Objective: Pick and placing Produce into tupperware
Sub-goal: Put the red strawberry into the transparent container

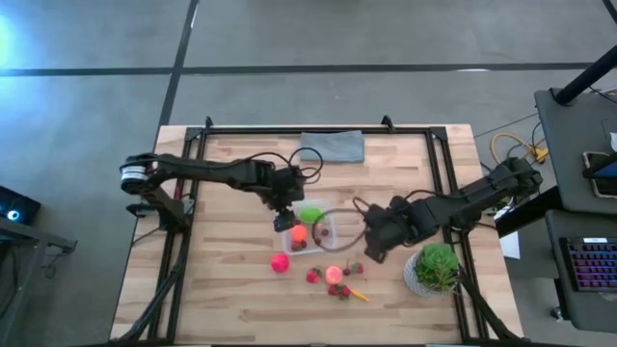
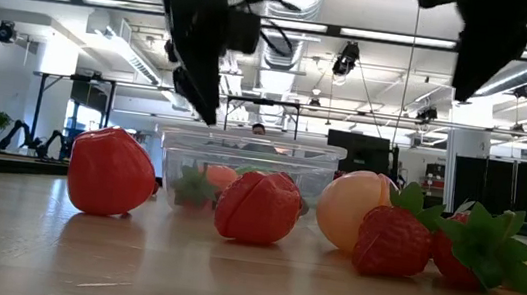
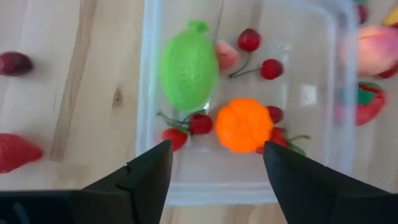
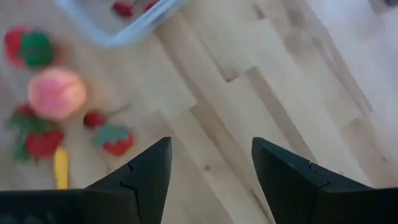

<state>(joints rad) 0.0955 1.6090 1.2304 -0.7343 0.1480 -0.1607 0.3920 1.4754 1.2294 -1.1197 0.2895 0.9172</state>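
While the high view looks straight down, the left tool (image 1: 286, 218) hangs over the left edge of the box (image 1: 325, 235) at frame centre, and the right tool (image 1: 371, 241) sits just right of the box, above bare bench (image 1: 222, 280); a pink ball (image 1: 280, 262) lies lower left of the box, a peach ball (image 1: 334, 274) and berries below it, a plant (image 1: 436, 267) at lower right, a grey cloth (image 1: 333, 146) at the top. From the low view, the box (image 2: 246, 166) stands mid-frame behind a red fruit (image 2: 256, 207), with another red fruit (image 2: 111, 173) to the left and the peach ball (image 2: 357, 209) and strawberries (image 2: 395, 242) to the right. Through the left wrist view, the left tool (image 3: 214, 168) is spread and empty above the box (image 3: 152, 124), which holds a green ball (image 3: 188, 68), an orange ball (image 3: 244, 124) and cherries (image 3: 261, 56). Through the right wrist view, the right tool (image 4: 211, 165) is spread and empty over bare wood, the box corner (image 4: 134, 28) at upper left and the peach ball (image 4: 56, 93) at left.
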